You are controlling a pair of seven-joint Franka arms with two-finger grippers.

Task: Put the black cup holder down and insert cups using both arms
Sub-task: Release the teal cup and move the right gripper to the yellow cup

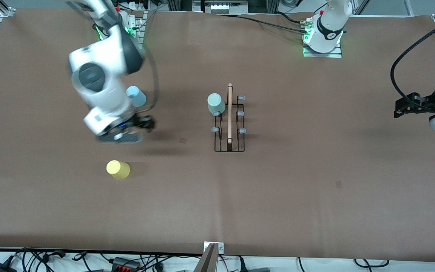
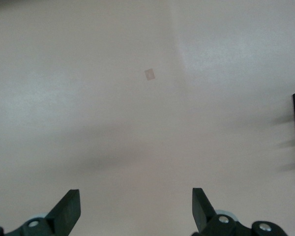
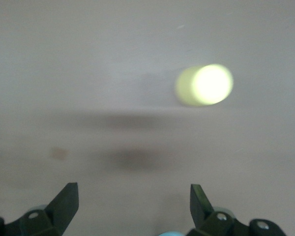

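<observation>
You have the black cup holder (image 1: 229, 124) standing mid-table, with the pale green cup (image 1: 216, 104) upside down on one of its pegs. The yellow cup (image 1: 118, 169) lies nearer the front camera, toward the right arm's end; the light blue cup (image 1: 136, 96) sits beside that arm. Your right gripper (image 3: 132, 209) hangs over bare table, fingers spread – empty. Your left gripper (image 2: 136, 209) waits at its own end, also spread

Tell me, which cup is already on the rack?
The pale green cup sits on the black cup holder; the yellow cup and light blue cup are off it.
</observation>
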